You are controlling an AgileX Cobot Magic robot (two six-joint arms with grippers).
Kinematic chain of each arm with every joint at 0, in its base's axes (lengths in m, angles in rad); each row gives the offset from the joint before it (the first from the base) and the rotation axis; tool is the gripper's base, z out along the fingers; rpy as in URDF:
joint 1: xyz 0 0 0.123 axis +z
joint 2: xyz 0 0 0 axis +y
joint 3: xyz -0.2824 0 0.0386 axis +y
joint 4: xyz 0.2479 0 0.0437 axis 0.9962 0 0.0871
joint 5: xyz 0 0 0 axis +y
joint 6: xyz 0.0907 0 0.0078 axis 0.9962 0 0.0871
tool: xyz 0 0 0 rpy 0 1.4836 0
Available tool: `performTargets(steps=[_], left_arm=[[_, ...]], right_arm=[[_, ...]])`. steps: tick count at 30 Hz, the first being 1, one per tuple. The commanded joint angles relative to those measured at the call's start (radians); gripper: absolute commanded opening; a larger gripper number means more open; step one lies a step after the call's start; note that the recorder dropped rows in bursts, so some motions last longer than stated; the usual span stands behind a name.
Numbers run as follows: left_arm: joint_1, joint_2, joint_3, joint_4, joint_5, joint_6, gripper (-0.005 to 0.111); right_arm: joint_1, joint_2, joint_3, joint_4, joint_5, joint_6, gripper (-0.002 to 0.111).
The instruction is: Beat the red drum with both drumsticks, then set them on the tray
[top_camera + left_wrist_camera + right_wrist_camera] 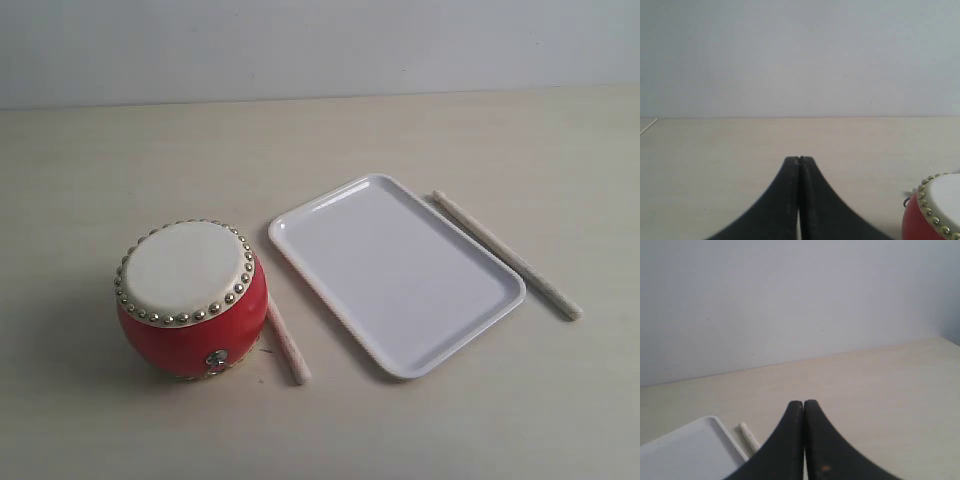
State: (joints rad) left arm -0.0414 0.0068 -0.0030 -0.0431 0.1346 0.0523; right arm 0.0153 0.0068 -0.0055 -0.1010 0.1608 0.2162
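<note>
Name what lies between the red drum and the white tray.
One drumstick lies there, right beside the red drum and apart from the tray; the exterior view shows it.

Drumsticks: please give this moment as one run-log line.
drumsticks: both on table | left gripper: shut, empty | right gripper: shut, empty

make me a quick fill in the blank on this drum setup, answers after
In the exterior view, the small round red drum with cream skin stands ____ of the glossy white rectangular plastic tray.
One thin pale wooden drumstick lies between the drum and the ____.
The other pale drumstick lies outside the tray, along its ____ edge.
The left black pincer and the right black pincer are both ____.
Missing words: left; tray; right; shut.
</note>
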Motion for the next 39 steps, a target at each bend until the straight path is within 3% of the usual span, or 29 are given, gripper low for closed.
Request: performTargets(steps=[1, 33, 39], left_arm=[[0.001, -0.007, 0.003, -0.002, -0.002, -0.001, 0.000], [0.001, -0.007, 0.003, -0.002, -0.002, -0.001, 0.000], [0.001, -0.007, 0.003, -0.002, -0.002, -0.001, 0.000]], right_arm=[[-0.004, -0.007, 0.006, -0.004, -0.006, -0.005, 0.000], [-0.004, -0.007, 0.006, 0.029, -0.020, -0.002, 0.000], [-0.004, -0.007, 0.006, 0.169, -0.200, -0.002, 0.000]])
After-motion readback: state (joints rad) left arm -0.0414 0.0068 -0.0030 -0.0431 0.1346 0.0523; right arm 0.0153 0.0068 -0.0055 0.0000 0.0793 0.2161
